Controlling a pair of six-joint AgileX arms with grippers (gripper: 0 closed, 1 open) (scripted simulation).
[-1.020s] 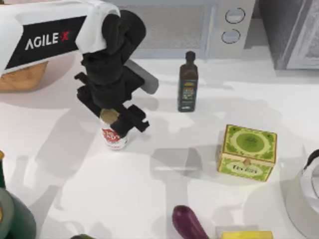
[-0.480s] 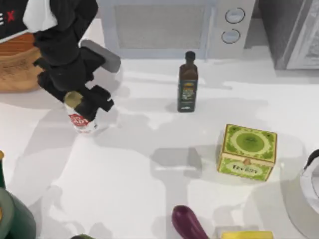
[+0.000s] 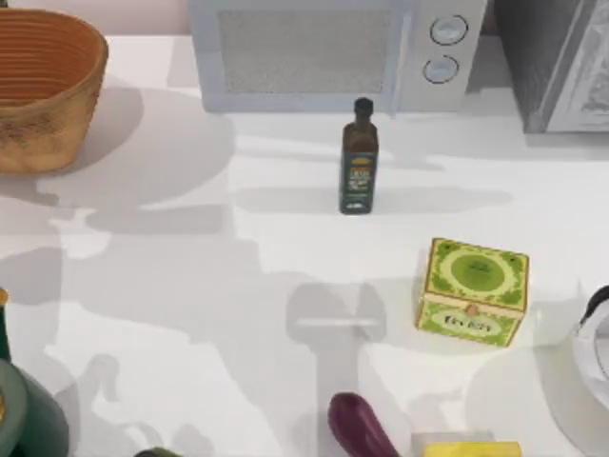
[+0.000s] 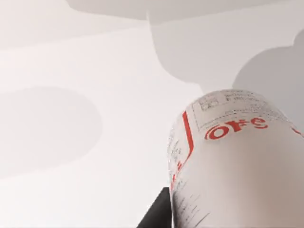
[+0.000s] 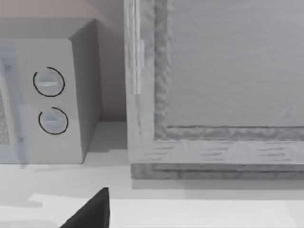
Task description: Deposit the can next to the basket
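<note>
Top view, far left: the basket point(image 3: 48, 133) stands at the table's point(image 3: 190, 286) back left corner, upright, its orange ribbed inside open to the camera.
Top view, front left: a dark green rounded object point(image 3: 29, 419) sits at the table's edge.
Top view, back middle: a microwave point(image 3: 314, 57) stands against the back wall.
Top view, middle: a dark glass bottle point(image 3: 359, 162) stands upright in front of the microwave, well apart from the basket.
Top view, right of middle: a green box point(image 3: 473, 290) rests on the table, with an eggplant point(image 3: 357, 427) and a yellow block point(image 3: 471, 447) nearer the front edge.
Left wrist view: the can point(image 4: 237, 161) looms right up against the camera, red lettering facing it, white table beyond.
Left gripper point(image 4: 156, 216): closed around the can, one dark finger pressed to its side.
Can and basket: how close they are cannot be told.
Right wrist view: the microwave's dials and a grey cabinet point(image 5: 213, 85) beside it.
Right gripper point(image 5: 90, 213): a dark tip shows; its opening cannot be told.
</note>
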